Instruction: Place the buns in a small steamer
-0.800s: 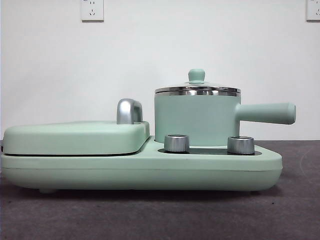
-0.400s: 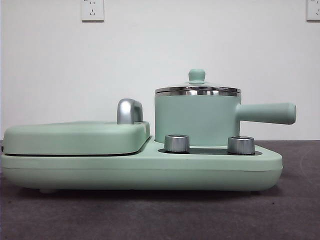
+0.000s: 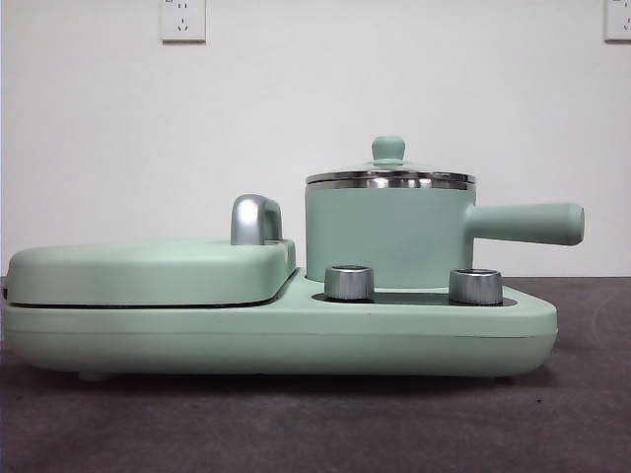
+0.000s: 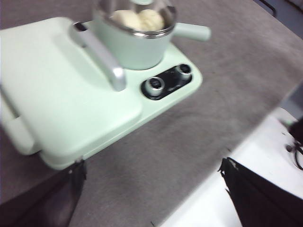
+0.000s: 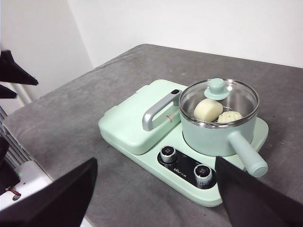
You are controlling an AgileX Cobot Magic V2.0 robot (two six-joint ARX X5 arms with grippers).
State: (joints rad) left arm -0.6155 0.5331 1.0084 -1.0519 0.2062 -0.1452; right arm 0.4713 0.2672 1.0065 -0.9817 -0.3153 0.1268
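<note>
Front view shows the steamer point(image 3: 389, 232) side-on w/ lid point(image 3: 388, 173) seated on its steel rim, handle point(image 3: 523, 223) sticking out sideways, two knobs point(image 3: 348, 282) in front of it on the base point(image 3: 286, 335), and the griddle point(image 3: 148, 271) shut beside it w/ chrome handle point(image 3: 255, 219) up; from this low angle nothing inside the pot is visible and no arm shows. Right wrist view looks down from well off and fills that in: through the glass lid point(image 5: 218, 97) both buns sit inside the steamer point(image 5: 215, 125), smooth bun point(image 5: 208, 109) touching or just beside the ridged bun point(image 5: 229, 116), green knob at lid centre. Same view shows the griddle's flat top point(image 5: 135, 116), its chrome handle point(image 5: 158, 111) between griddle and pot, and grey table point(image 5: 75, 127) all round. Left wrist view is blurred and tilted, but it too catches pale buns point(image 4: 137, 20) in the pot point(image 4: 137, 40); lid hard to make out there. It also shows the table edge point(image 4: 222, 189), which the front view doesn't. Left gripper point(image 4: 151, 189): jaws spread wide, nothing between them, held high and back from the appliance, over the near table edge. Right gripper point(image 5: 156, 189): jaws likewise wide apart and empty, high above the table, well apart from the steamer, camera angled down at it. Neither gripper touches anything.
</note>
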